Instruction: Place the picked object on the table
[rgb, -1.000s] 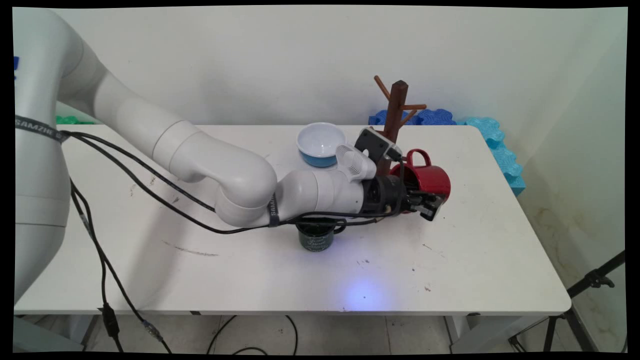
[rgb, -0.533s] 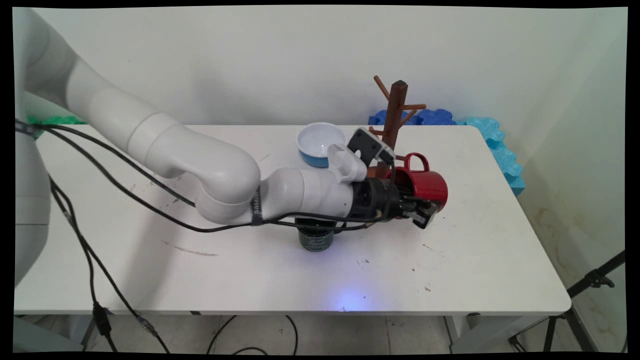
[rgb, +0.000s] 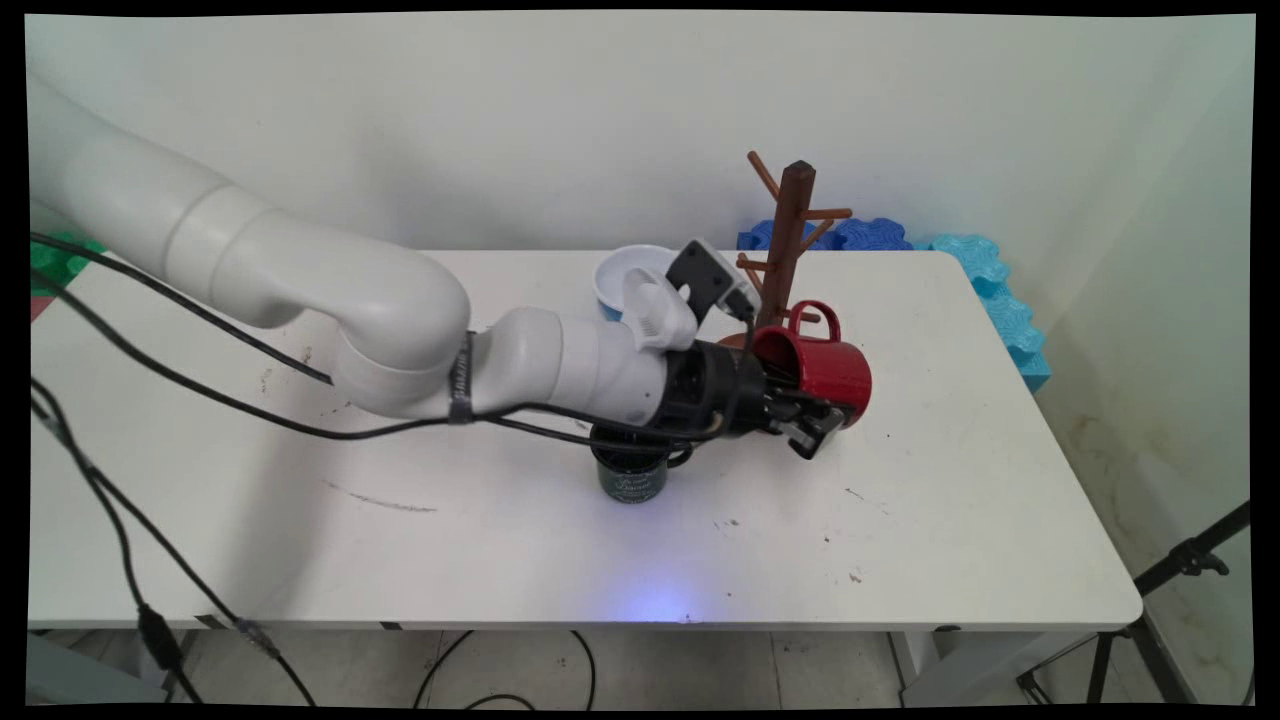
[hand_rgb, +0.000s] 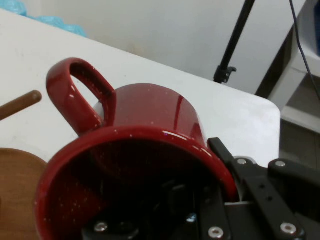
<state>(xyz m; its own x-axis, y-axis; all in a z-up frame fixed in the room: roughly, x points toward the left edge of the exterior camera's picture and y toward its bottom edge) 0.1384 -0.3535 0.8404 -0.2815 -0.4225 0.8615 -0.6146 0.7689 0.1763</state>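
Note:
My gripper (rgb: 812, 425) is shut on the rim of a red mug (rgb: 822, 365), which it holds on its side above the table, handle (rgb: 815, 315) up. In the hand view the red mug (hand_rgb: 145, 150) fills the picture, its mouth toward the camera, one finger inside and one outside the wall. The mug hangs just right of the brown wooden mug tree (rgb: 790, 235), near a low peg (hand_rgb: 20, 104). A dark green mug (rgb: 632, 478) stands on the table under my wrist.
A white and blue bowl (rgb: 612, 275) sits behind my wrist, partly hidden. Blue foam mats (rgb: 985, 270) lie along the far right edge of the white table (rgb: 950, 520). A black tripod (rgb: 1180, 565) stands off the table's right side.
The arm has drawn back to the left with the red mug, carrying it a little leftward and closer to the mug tree. The green mug and bowl have stayed put.

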